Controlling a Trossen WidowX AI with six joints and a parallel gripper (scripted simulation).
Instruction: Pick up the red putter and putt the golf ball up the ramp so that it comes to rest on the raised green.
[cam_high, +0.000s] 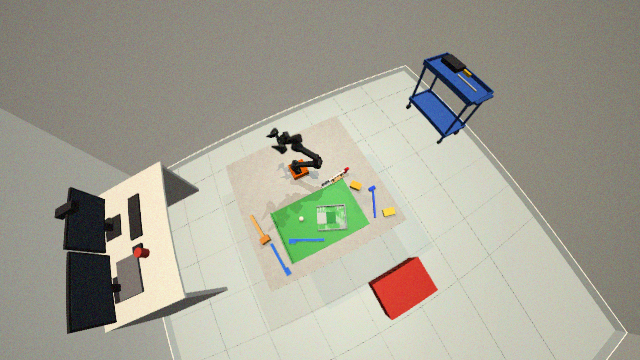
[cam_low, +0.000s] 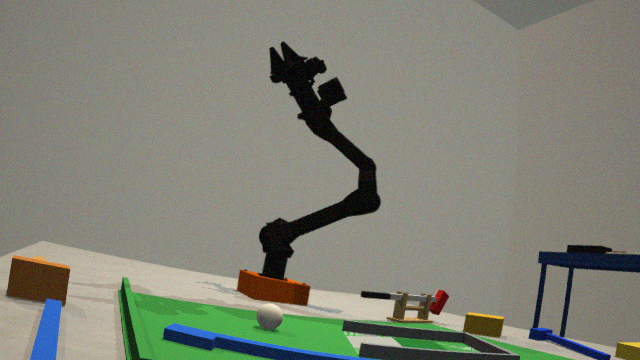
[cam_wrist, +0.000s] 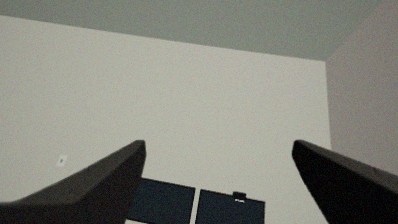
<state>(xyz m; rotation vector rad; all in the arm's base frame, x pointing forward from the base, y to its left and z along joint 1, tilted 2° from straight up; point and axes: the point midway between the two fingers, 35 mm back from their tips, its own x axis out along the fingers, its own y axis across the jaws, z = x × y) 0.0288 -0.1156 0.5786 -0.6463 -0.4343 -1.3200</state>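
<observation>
Reaching has not begun: the gripper (cam_low: 285, 55), fingers spread wide and empty, points upward, well above the red putter (cam_low: 407, 299). Next move, by my judgement: descend onto its shaft on the wooden stand (cam_low: 411, 311).

Matt white golf ball (cam_low: 269, 316); wood-coloured putter stand (cam_low: 411, 307).

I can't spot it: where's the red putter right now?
In the exterior view, the red putter lies on a small wooden stand, right of the arm's orange base.
</observation>
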